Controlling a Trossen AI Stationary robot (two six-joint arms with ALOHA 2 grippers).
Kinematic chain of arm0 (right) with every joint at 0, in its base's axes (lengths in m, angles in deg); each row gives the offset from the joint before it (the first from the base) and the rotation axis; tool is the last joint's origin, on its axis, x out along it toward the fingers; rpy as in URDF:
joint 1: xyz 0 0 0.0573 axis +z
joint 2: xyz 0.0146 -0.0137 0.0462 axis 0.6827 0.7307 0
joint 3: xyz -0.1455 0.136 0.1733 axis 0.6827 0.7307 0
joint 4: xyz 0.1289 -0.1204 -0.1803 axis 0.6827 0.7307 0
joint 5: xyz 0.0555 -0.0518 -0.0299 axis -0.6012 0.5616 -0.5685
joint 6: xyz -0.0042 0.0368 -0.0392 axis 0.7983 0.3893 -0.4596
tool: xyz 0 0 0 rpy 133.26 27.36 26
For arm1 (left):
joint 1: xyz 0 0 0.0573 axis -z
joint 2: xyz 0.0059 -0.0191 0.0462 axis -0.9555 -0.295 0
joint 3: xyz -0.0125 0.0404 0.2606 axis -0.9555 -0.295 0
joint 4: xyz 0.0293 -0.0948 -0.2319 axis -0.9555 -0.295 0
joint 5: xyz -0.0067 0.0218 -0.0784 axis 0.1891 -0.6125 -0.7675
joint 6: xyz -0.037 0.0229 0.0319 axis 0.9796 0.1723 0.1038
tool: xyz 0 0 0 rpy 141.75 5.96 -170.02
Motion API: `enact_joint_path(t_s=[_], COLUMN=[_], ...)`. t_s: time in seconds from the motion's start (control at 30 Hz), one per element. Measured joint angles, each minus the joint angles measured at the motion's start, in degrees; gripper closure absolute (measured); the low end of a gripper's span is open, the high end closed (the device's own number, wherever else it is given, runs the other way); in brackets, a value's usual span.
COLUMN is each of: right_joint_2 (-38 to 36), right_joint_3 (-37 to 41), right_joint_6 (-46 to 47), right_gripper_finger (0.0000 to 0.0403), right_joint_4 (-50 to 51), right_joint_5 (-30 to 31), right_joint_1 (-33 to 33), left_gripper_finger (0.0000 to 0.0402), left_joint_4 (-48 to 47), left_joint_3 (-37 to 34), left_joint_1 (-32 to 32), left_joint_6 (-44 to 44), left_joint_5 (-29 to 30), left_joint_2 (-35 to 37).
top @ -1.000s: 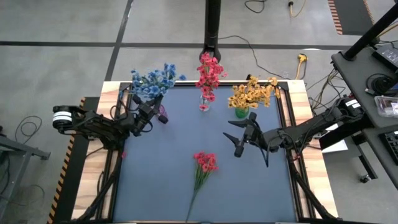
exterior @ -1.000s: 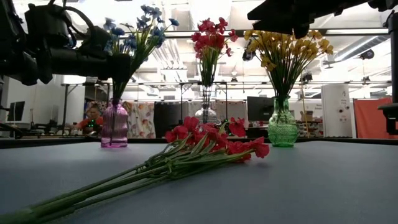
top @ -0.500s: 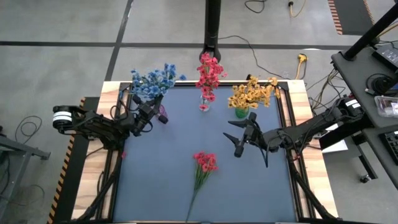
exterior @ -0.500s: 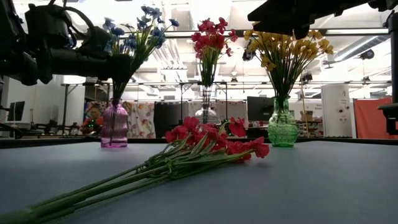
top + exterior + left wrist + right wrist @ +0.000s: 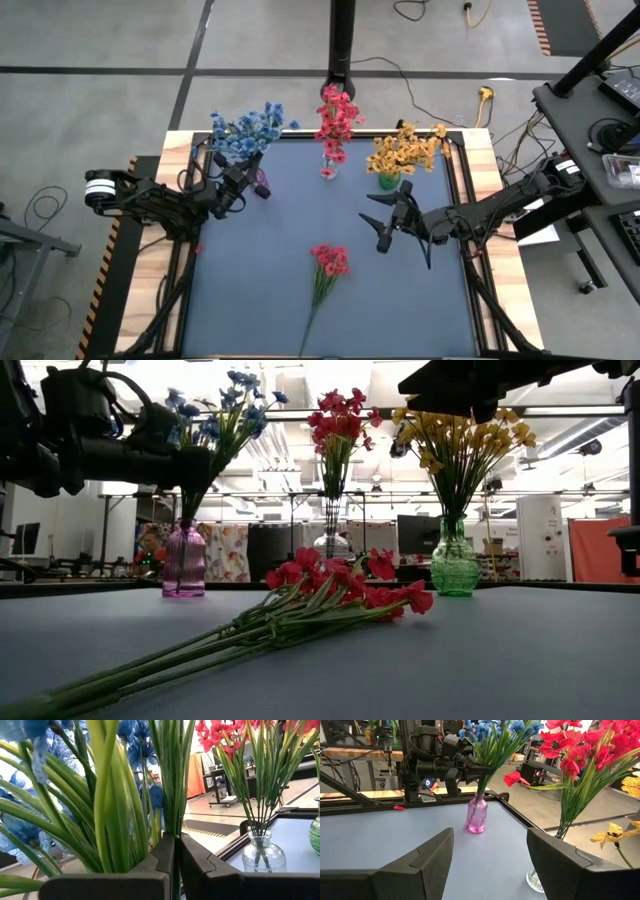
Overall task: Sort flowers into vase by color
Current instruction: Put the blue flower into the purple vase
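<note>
The table (image 5: 250, 300) has three vases along the far edge: blue flowers (image 5: 245, 130) in the pink vase (image 5: 184, 561), red flowers (image 5: 337, 115) in the clear vase (image 5: 333, 546), and yellow flowers (image 5: 405, 150) in the green vase (image 5: 454, 569). The left gripper (image 5: 243, 180) sits right at the blue stems, jaws pinched together with stems just beside them, though whether any stem is gripped is hard to tell. The right gripper (image 5: 385, 222) hangs over the mat near the green vase with jaws wide and nothing between them, and a loose red bunch (image 5: 328, 265) lies flat well apart from both grippers, toward the near edge.

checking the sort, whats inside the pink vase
Blue flowers stand in the pink vase, stems clamped above its neck by the left gripper. The glass tint hides the stem ends.
</note>
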Motion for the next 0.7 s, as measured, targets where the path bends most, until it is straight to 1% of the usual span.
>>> enact_joint_path(t_s=[0.2, 0.43, 0.7], right_joint_2=[0.0, 0.0, 0.0], right_joint_3=[0.0, 0.0, 0.0], right_joint_6=[0.0, 0.0, -0.2], right_gripper_finger=[0.0158, 0.0158, 0.0158], right_joint_4=[0.5, 0.8, 0.8], right_joint_5=[0.0, 0.0, 0.0], right_joint_1=[0.0, 0.0, 0.0], left_gripper_finger=[0.0401, 0.0401, 0.0401], left_joint_4=[0.0, 0.7, 1.2], left_joint_3=[-0.8, -3.0, -3.6], left_joint_1=[0.0, 0.0, 0.0], left_joint_6=[0.6, 3.7, 4.1], left_joint_5=[-0.1, -0.1, -0.2], left_joint_2=[0.0, 0.1, 0.1])
